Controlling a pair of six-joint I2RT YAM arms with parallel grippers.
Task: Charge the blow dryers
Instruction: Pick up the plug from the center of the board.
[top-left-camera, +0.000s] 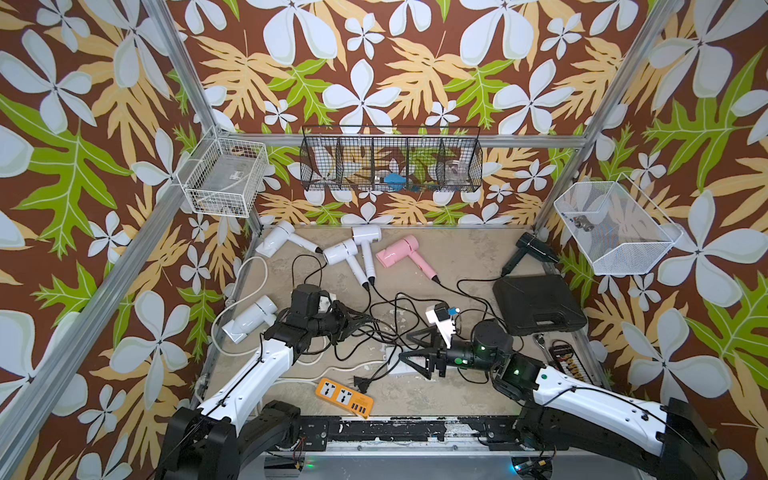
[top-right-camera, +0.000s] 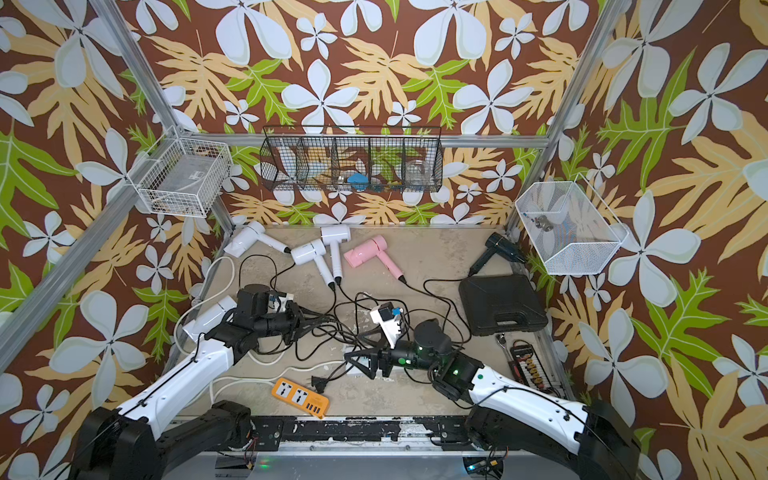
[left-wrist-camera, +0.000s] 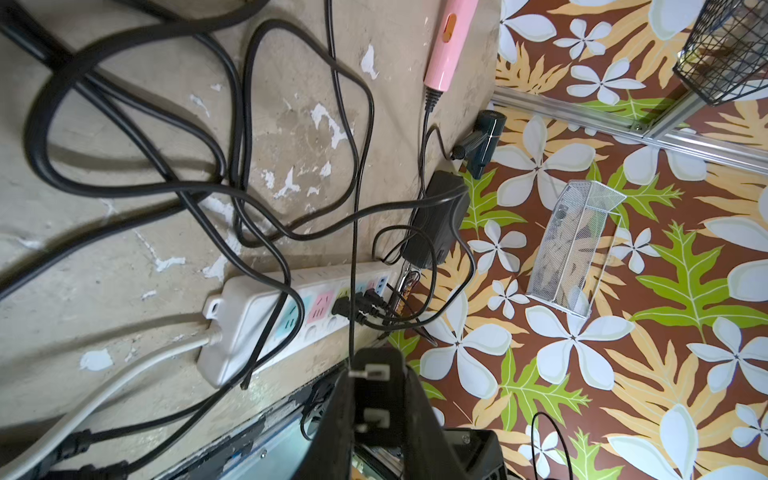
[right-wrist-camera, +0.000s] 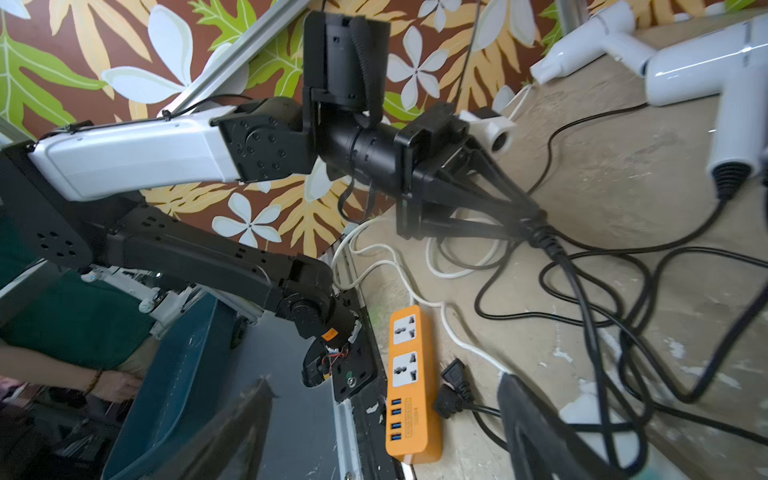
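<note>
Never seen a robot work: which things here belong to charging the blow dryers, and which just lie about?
Job: four white blow dryers, pink blow dryer, black blow dryer, white power strip.
Idle: black case, socket set, three wire baskets, orange power strip.

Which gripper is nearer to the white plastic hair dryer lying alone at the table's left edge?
Left. The left gripper, shut on a black cord, is right of the white hair dryer, pointing away. The open right gripper is farther right, past mid-table.

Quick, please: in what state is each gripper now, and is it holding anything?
Left gripper: closed on a black cord.
Right gripper: open, holding nothing.
</note>
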